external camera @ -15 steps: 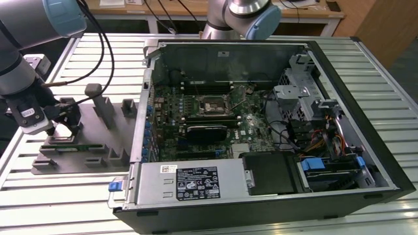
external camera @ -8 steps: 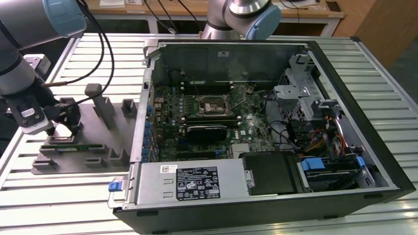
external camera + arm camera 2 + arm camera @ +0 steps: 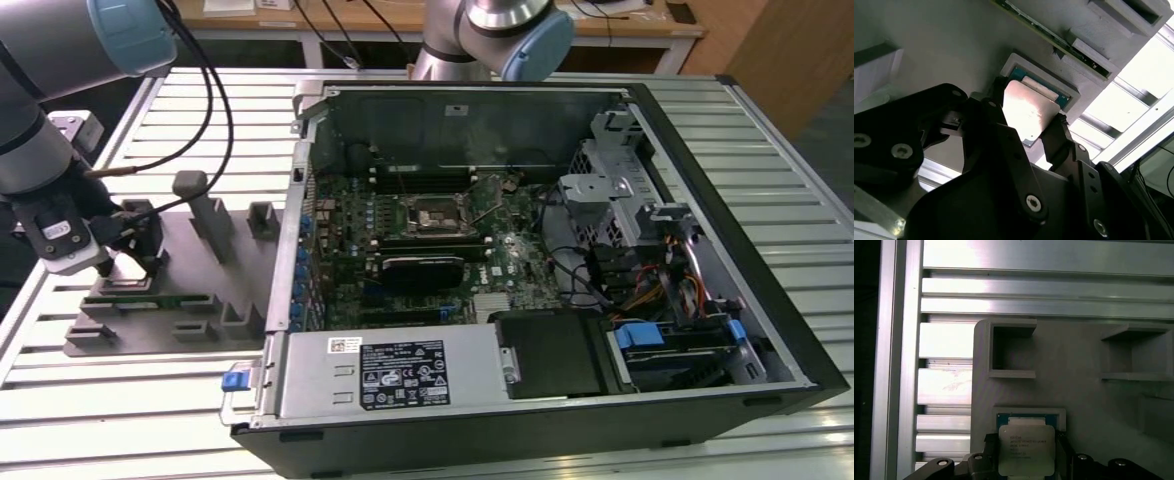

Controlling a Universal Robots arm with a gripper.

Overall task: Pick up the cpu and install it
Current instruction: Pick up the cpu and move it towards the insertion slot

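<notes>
On the exterior view's left, your grey robot arm reaches down over the flat grey plastic fixture tray (image 3: pixel 234 290), which lies on the slatted aluminium worktop (image 3: pixel 80 400). The black two-fingered claw (image 3: pixel 131 265) hangs low above the tray's left side. In the second wrist view its fingers (image 3: pixel 1056 137) are clamped on the small flat square cpu (image 3: pixel 1029 112) with the shiny silver-grey metal top. One finger presses on each of two opposite edges, so the bright lid and the underside are not touched, which I take to be the reason for gripping it by the rim. In the first wrist view the cpu (image 3: pixel 1026 450) sits level between the fingers, overlapping the shallow grey pocket (image 3: pixel 1029 416) in the tray. It appears to be still seated in that pocket rather than held clear of it, though you should not count on that, since its underside is hidden. Farther to the exterior view's right, well apart from the claw, the open black computer case (image 3: pixel 761 230) lies on its side. That leaves the green motherboard (image 3: pixel 347 200) facing up, with its square metal-framed socket (image 3: pixel 434 215) exposed near the middle of the board.
</notes>
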